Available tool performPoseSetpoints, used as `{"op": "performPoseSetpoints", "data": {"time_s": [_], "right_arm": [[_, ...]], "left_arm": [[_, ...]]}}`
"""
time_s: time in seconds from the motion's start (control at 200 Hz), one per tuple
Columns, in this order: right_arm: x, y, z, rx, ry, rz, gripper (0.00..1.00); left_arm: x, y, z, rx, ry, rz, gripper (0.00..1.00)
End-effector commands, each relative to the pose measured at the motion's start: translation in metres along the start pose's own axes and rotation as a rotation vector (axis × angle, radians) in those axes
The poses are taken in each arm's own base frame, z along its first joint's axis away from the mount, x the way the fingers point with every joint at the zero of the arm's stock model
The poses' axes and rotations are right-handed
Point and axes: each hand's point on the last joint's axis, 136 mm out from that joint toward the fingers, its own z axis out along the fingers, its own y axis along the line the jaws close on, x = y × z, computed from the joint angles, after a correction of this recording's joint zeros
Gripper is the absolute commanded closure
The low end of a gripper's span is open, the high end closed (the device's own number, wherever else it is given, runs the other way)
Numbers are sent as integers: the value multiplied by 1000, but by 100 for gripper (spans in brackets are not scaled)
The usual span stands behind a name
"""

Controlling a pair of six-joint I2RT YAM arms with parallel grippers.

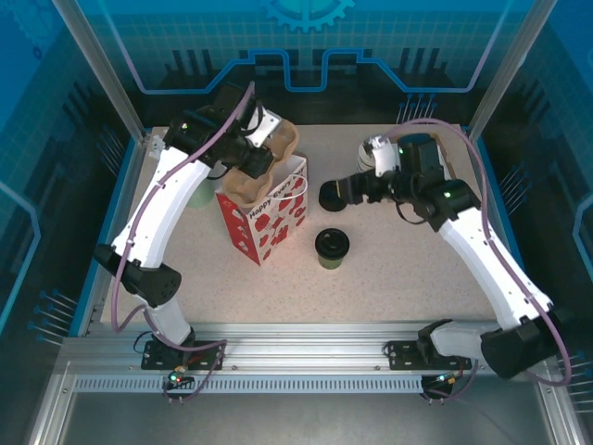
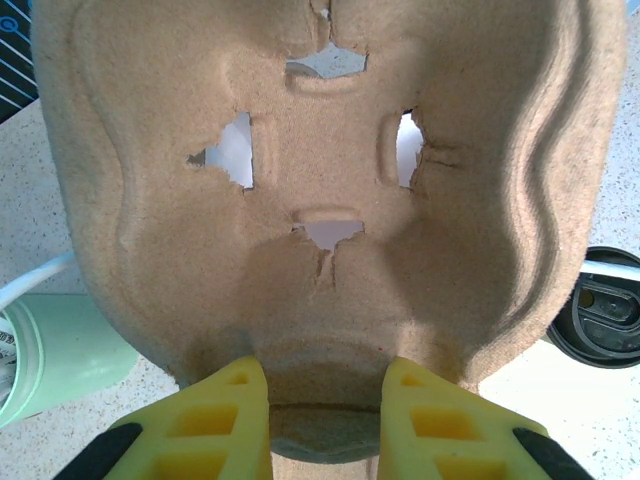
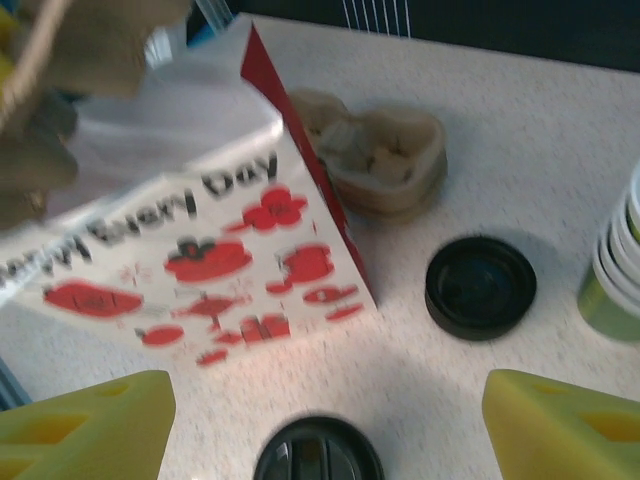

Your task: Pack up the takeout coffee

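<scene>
The takeout coffee (image 1: pixel 332 247), an olive-green cup with a black lid, stands on the table right of the gift bag (image 1: pixel 269 218). In the right wrist view its lid (image 3: pixel 318 452) sits low between my right gripper's (image 3: pixel 325 395) wide-apart yellow fingers, which hold nothing. From above, my right gripper (image 1: pixel 353 188) hovers beside the black lid stack (image 1: pixel 333 197). My left gripper (image 1: pixel 252 156) is shut on a brown pulp cup carrier (image 1: pixel 248 181), held over the bag's open top. In the left wrist view the carrier (image 2: pixel 320 180) is pinched by my left gripper (image 2: pixel 325 378).
The white bag with red print (image 3: pixel 180 250) stands upright. Behind it lies another pulp carrier (image 3: pixel 375 160). The lid stack (image 3: pixel 480 287) and a stack of unlidded green cups (image 3: pixel 620 265) sit to the right. A pale green cup (image 2: pixel 50 350) lies left of the bag.
</scene>
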Motion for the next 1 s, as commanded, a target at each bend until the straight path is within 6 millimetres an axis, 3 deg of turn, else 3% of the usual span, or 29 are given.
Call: {"op": "performPoseSetpoints", "data": {"time_s": [0.0, 0.265, 0.53, 0.765, 0.995], "right_arm": [[-38, 11, 17, -106, -79, 16, 19], [-63, 17, 74, -255, -63, 75, 23], [-62, 20, 116, -349, 4, 126, 28], [-55, 17, 142, -363, 59, 150, 36], [-51, 19, 152, -374, 83, 156, 40]], "left_arm": [[-8, 4, -3, -4, -25, 9, 82], [-5, 7, 0, -9, -13, 9, 81], [-3, 7, 1, -7, -9, 7, 81], [-4, 7, 3, -3, -11, 3, 81], [-3, 7, 3, -7, -9, 3, 81]]}}
